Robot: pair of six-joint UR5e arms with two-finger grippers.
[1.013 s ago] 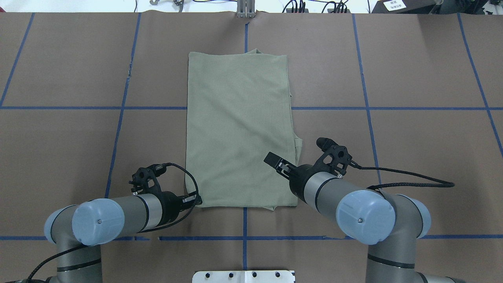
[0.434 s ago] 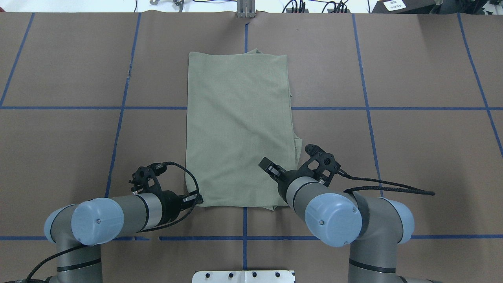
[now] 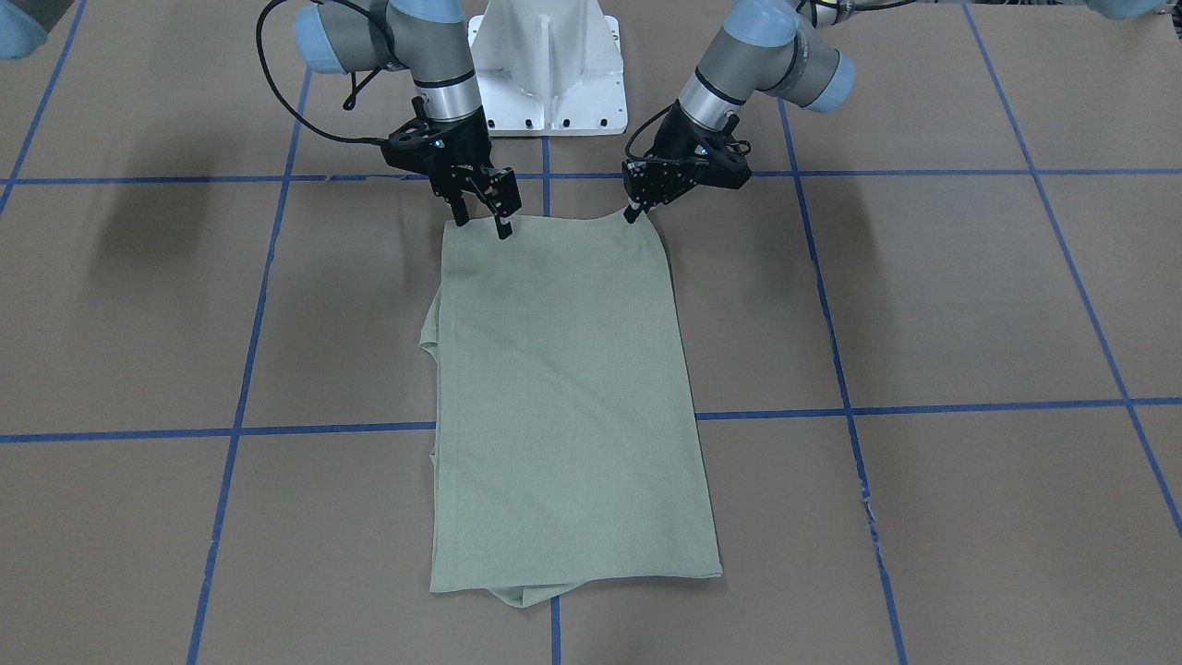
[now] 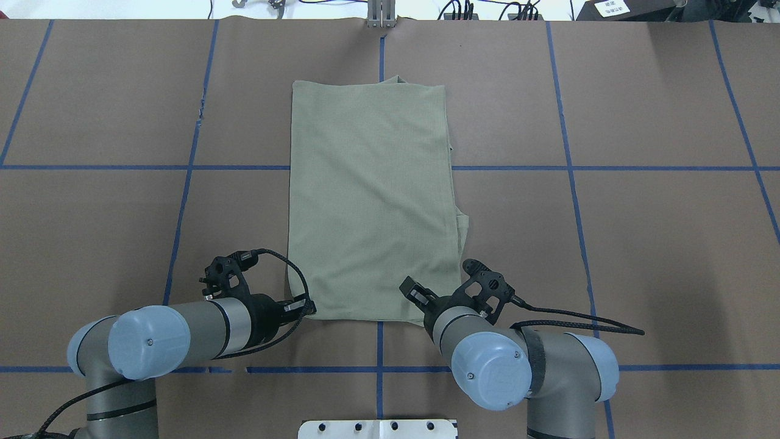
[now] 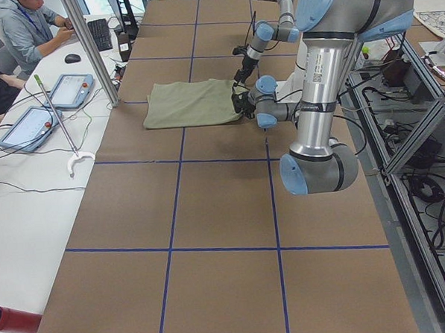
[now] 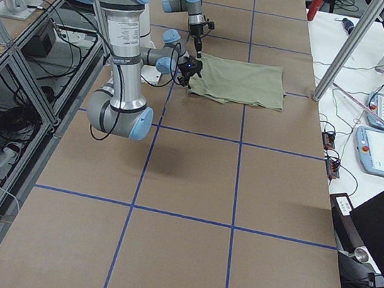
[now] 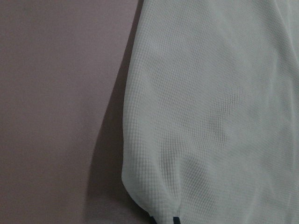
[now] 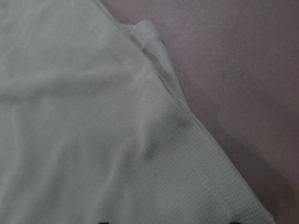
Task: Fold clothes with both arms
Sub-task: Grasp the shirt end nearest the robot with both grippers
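The clothes, one pale sage-green shirt (image 4: 372, 195) (image 3: 563, 388), lie folded into a long flat rectangle at the table's middle. My left gripper (image 4: 308, 309) (image 3: 633, 214) is shut on the shirt's near left corner, which rises into a small peak. In the left wrist view the knit fabric (image 7: 210, 93) runs down into the closed fingertips. My right gripper (image 3: 480, 222) (image 4: 420, 299) stands open over the near right corner, its fingers either side of the hem. The right wrist view shows fabric (image 8: 84, 116) between two widely spaced tips.
Brown table covering with a blue tape grid (image 4: 570, 167). The white pedestal base (image 3: 545, 74) stands just behind the shirt's near edge. A metal post (image 4: 382, 15) stands at the far edge. People sit at a side table with tablets (image 5: 69, 89).
My right arm has drawn back toward the robot, taking its open gripper from over the shirt's right side to the near right corner. The left arm and the shirt have stayed put.
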